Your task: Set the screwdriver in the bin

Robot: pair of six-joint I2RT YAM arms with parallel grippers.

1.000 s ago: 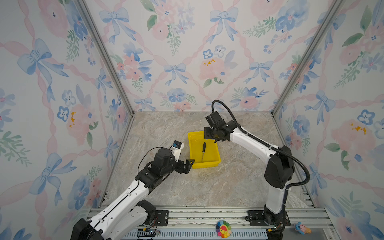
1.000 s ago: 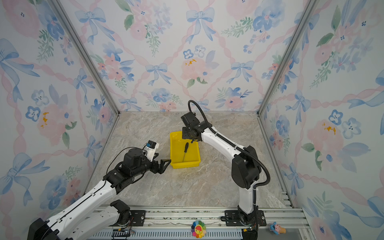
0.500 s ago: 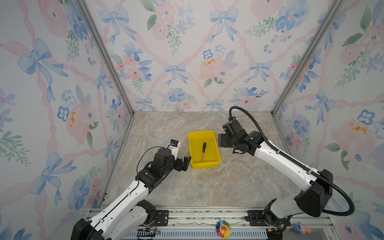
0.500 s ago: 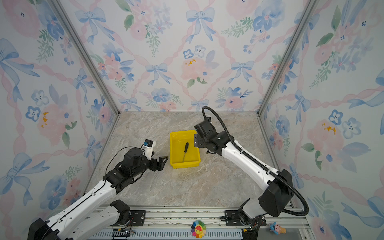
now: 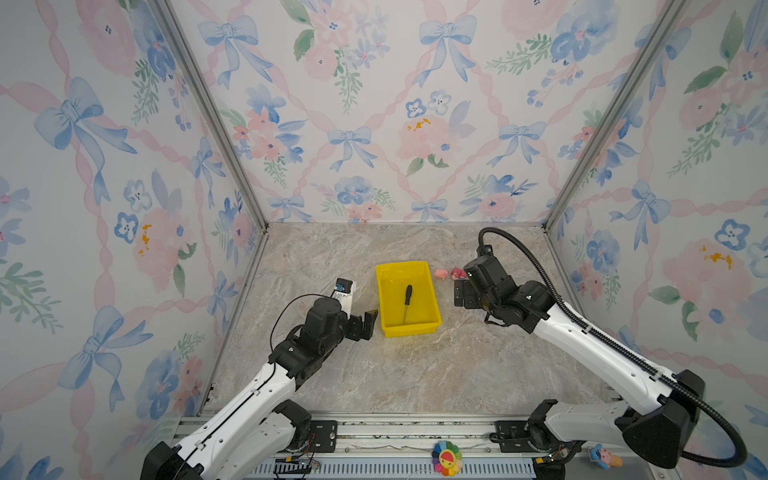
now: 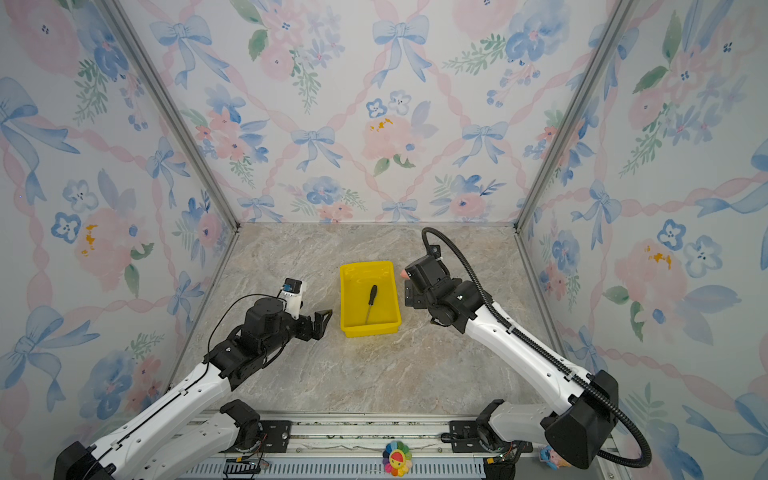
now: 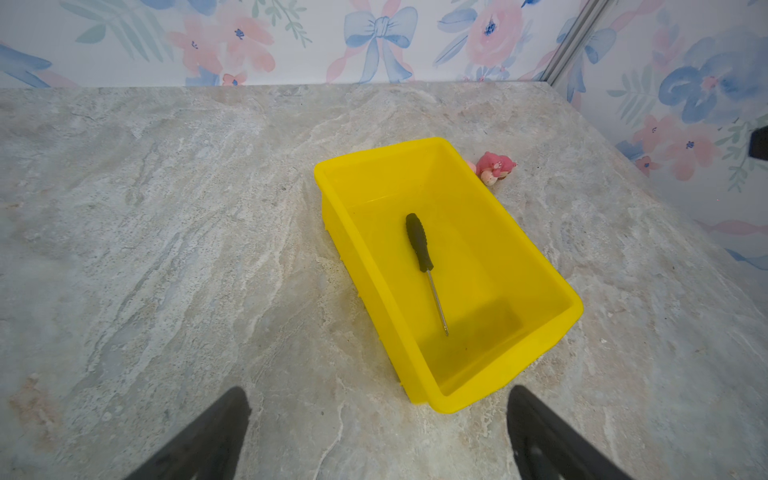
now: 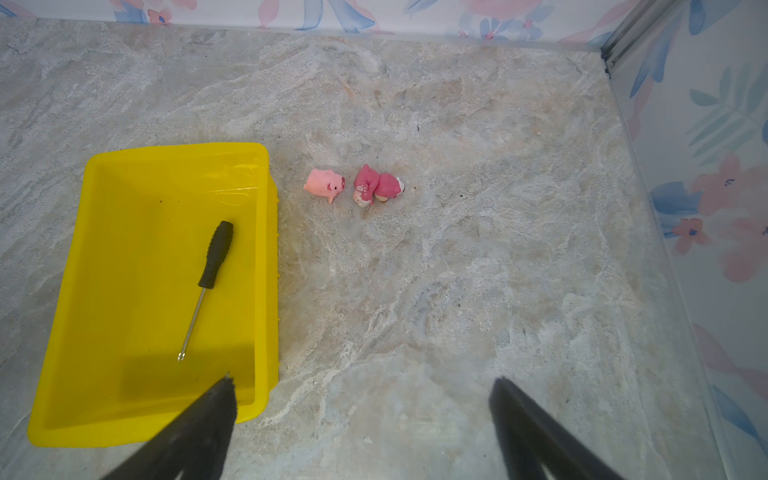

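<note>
The screwdriver (image 5: 407, 303) (image 6: 371, 302), with black handle and thin silver shaft, lies loose on the floor of the yellow bin (image 5: 409, 331) (image 6: 370, 331), handle toward the back wall. Both wrist views show the screwdriver (image 7: 419, 243) (image 8: 214, 257) inside the bin (image 7: 498, 374) (image 8: 149, 432). My left gripper (image 5: 368, 322) (image 7: 379, 390) is open and empty, just off the bin's near left corner. To the right of the bin my right gripper (image 5: 461, 293) (image 8: 364, 379) is open with nothing between its fingers.
Two small pink toy figures (image 5: 441, 273) (image 8: 324, 185) (image 8: 376, 189) lie on the marble tabletop (image 5: 415, 374) just right of the bin's far end, close to my right gripper. Floral walls close in the back and both sides.
My right arm has drawn back from over the bin's far end to its right side, and its jaws have spread wider. The screwdriver stays in the bin. The left arm barely moved.
</note>
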